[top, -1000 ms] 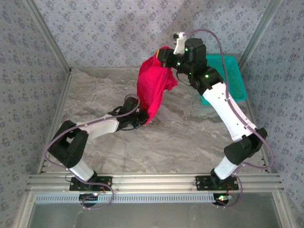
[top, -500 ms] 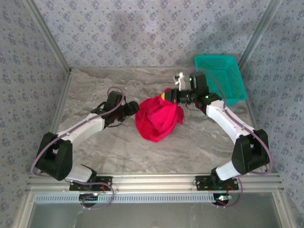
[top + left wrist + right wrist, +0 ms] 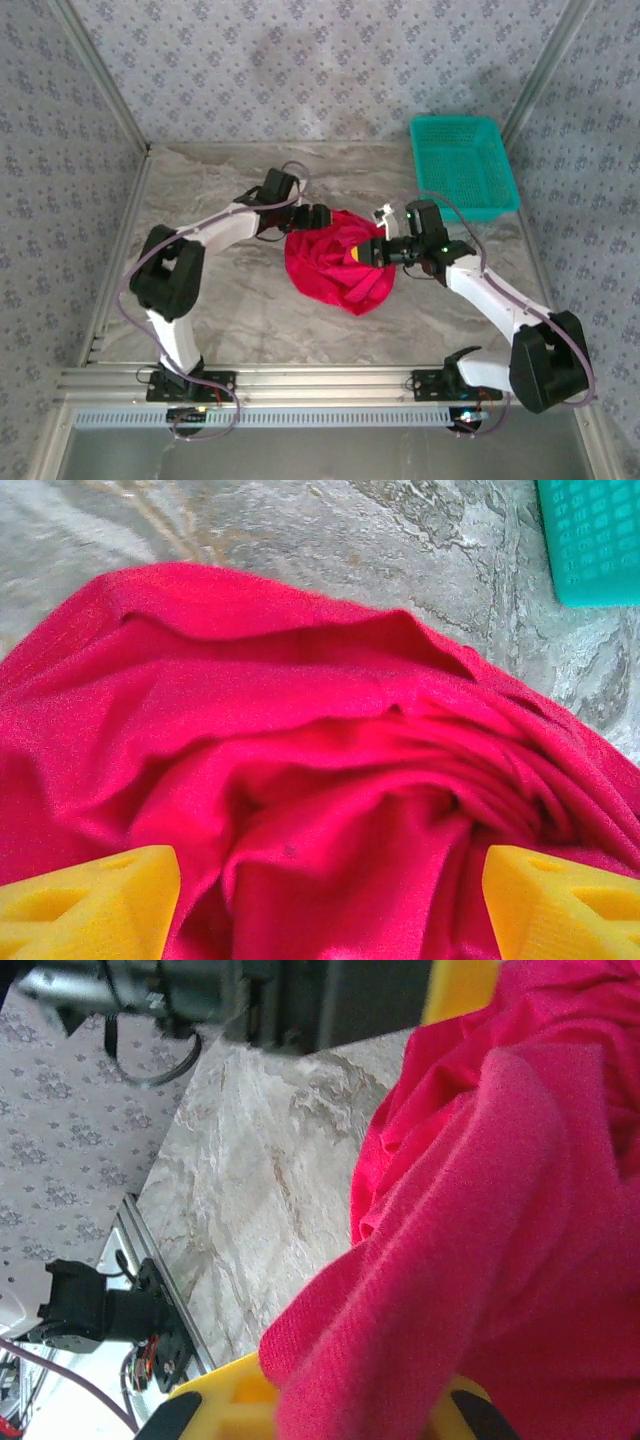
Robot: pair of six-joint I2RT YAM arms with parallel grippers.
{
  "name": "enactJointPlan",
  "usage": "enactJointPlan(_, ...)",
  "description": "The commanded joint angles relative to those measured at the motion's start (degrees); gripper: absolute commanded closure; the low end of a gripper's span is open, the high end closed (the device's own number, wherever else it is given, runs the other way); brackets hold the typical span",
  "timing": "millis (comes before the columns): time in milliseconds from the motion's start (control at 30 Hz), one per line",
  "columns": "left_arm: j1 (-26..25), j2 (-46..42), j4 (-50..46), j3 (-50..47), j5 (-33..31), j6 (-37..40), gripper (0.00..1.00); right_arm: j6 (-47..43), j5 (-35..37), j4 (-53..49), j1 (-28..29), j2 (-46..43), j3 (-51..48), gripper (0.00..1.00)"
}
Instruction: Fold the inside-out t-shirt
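1. Grey, marble-patterned table (image 3: 220, 320): the whole job sits on it, with the arms reaching in from its near edge.
2. Crimson inside-out t-shirt (image 3: 335, 268): it lies bunched in a rumpled heap near the table's middle, between the two claws. It looks light, limp and full of loose folds, so it will likely sag and drag rather than hold a shape. A hem, shoulder seam or sleeve edge would be a better hold than the thick middle, but no clean edge can be picked out in the heap.
3. Teal mesh basket (image 3: 462, 165): it stands at the far right corner, well apart from the cloth.
4. Right gripper (image 3: 370, 252): it is clamped on a fold at the heap's right side, with red cloth pinched between its yellow pads.
5. Left gripper (image 3: 325, 905): its jaws are spread wide over the heap's far left edge and hold nothing.
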Motion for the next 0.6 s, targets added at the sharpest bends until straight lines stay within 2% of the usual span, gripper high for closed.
enactJointPlan(0,-1.0,4.1,-1.1,7.4,2.4,2.4,0.20,-0.9,1.1,0.3,0.3,-2.4,-2.7,1.00)
enactJointPlan(200,-2.5,16.0,-7.7,20.6,4.6,4.5,0.19,-2.0,2.1,-1.4,-0.5,-2.7,-2.6,1.00)
enactJointPlan(267,-3.1,19.2,-10.4,23.2,4.6,5.3,0.25,-1.9,2.3,-1.4,-1.1,-3.2,-2.6,1.00)
enactJointPlan(367,-2.9,22.1,-12.5,24.8,5.8,5.3,0.44,-1.8,3.0,-1.7,-2.1,-3.9,-2.1,1.00)
enactJointPlan(433,-2.5,22.5,-13.0,24.7,6.8,5.4,0.65,-1.9,3.5,-2.1,-2.9,-4.3,-1.7,1.00)
enactJointPlan(467,-2.1,22.3,-13.1,24.6,7.5,5.3,0.79,-1.9,4.0,-2.4,-3.2,-4.5,-1.4,1.00)
enactJointPlan(500,-1.5,22.0,-13.1,24.5,8.4,4.7,0.98,-1.9,4.7,-2.7,-3.8,-4.8,-1.1,1.00)
enactJointPlan(567,0.8,20.9,-13.3,24.1,10.1,2.5,1.00,-1.8,6.3,-3.5,-4.7,-5.3,-0.3,1.00)
